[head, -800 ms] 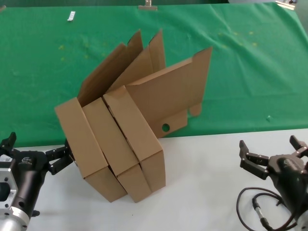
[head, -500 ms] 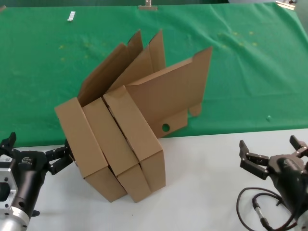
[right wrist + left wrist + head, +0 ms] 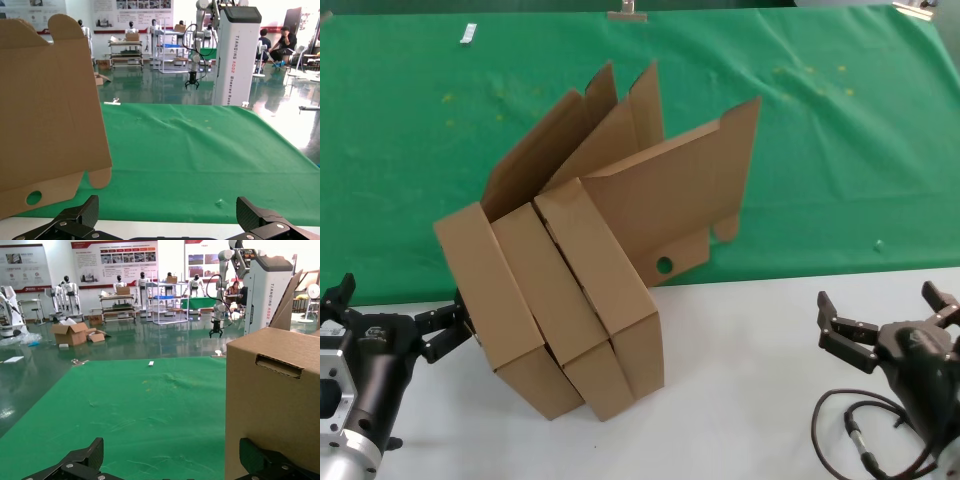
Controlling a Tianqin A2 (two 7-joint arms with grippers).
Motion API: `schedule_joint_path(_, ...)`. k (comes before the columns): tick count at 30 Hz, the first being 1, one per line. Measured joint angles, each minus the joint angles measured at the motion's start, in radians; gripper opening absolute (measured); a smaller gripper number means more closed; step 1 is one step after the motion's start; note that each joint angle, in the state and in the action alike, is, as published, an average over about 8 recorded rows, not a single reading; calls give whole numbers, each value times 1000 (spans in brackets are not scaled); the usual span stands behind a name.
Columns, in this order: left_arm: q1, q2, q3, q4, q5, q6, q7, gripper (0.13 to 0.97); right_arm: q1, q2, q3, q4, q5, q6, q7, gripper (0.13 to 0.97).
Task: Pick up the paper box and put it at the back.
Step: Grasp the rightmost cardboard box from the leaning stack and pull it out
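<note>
Across the seam between green cloth [image 3: 840, 130] and white bench [image 3: 740, 350], three like boxes are seen leaning together in a row, bases on the white, lids raised over the green. The leftmost box [image 3: 490, 300] is taken as the likely target, being nearest a hand. Its long axis runs from near right to far left in the head view, tilted. The left hand [image 3: 395, 318] is set low, just beside that box's left face; fingers are apart and nothing is held. From the left wrist view, the box wall [image 3: 272, 405] fills the side near one fingertip [image 3: 262, 460]. The right hand [image 3: 888, 320] is parked well apart, also spread and empty. The left arm is judged nearer; the box lies to its right.
</note>
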Motion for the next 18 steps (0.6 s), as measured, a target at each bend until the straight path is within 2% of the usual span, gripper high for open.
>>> schedule_joint_path(6,0,0,0,0,0,0,0,953,0,0,0,0,0,0,0,966)
schedule_joint_path(15,0,0,0,0,0,0,0,881,0,0,0,0,0,0,0,966)
schedule_joint_path(18,0,0,0,0,0,0,0,829,0,0,0,0,0,0,0,966)
